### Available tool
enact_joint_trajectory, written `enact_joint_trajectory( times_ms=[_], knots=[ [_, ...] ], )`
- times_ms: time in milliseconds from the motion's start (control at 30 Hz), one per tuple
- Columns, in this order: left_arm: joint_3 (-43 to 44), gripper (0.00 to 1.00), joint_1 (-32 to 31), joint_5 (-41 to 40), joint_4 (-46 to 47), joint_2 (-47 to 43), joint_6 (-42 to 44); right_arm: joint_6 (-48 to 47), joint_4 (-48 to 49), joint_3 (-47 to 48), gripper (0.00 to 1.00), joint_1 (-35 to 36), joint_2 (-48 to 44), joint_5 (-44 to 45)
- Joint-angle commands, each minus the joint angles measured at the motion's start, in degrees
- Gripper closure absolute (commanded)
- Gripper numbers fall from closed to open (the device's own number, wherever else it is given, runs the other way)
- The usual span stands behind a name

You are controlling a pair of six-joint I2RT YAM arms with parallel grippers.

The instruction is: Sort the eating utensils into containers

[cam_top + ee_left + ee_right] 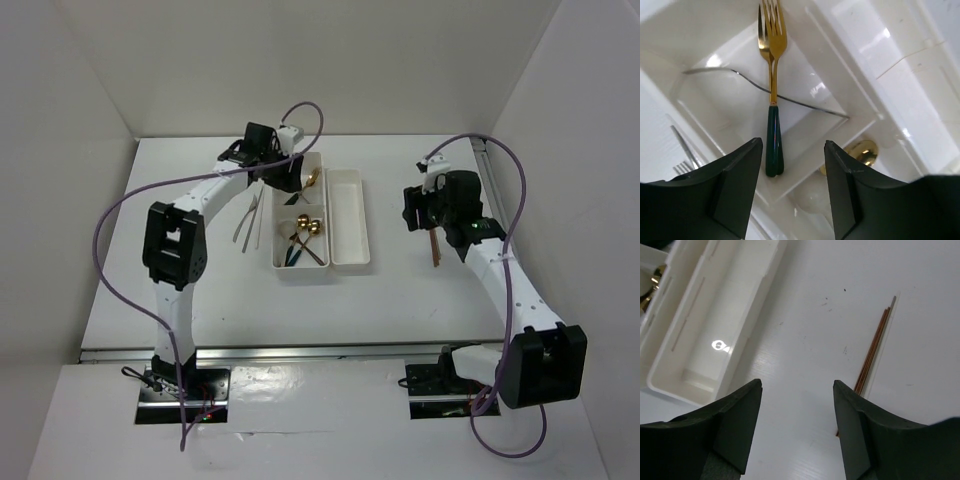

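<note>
Left gripper [792, 146], spread and empty over the wide tray [802, 65], could snag the gold fork [772, 45] inside (green handle nearest) if it dips.

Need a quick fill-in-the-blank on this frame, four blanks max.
The gold fork has a dark ____ handle. It lies across a thin ____ utensil in the wide tray. The brown chopsticks lie on the ____, beside the narrow tray. The left end effector and right end effector are both ____.
Missing: green; silver; table; open.
</note>
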Motion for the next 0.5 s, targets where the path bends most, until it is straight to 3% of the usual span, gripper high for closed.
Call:
enact_joint_trajectory(
  times_ms=[0,133,233,367,467],
  knots=[
    [0.04,0.34,0.27,1.46,3.74,-12.58,-6.48,-2.19,2.45,-2.66,0.36,-0.99,-0.38,3.24],
    [-4.26,0.34,0.27,-2.83,4.53,-23.99,-7.81,-4.13,3.16,-6.17,0.49,-1.69,0.94,5.97],
    [-9.53,0.34,0.27,-8.1,3.05,-32.79,-5.27,-4.74,3.69,-7.93,0.68,-4.58,2.52,6.25],
    [-21.99,0.34,2.9,-11.54,1.63,-42.9,-3.86,-4.22,2.29,-8.64,0.74,-6.52,4.01,5.72],
    [-26.58,0.33,4.05,-12.86,1.1,-47.32,-3.86,-4.22,1.76,-9.17,0.74,-8.27,5.86,5.71]
  ],
)
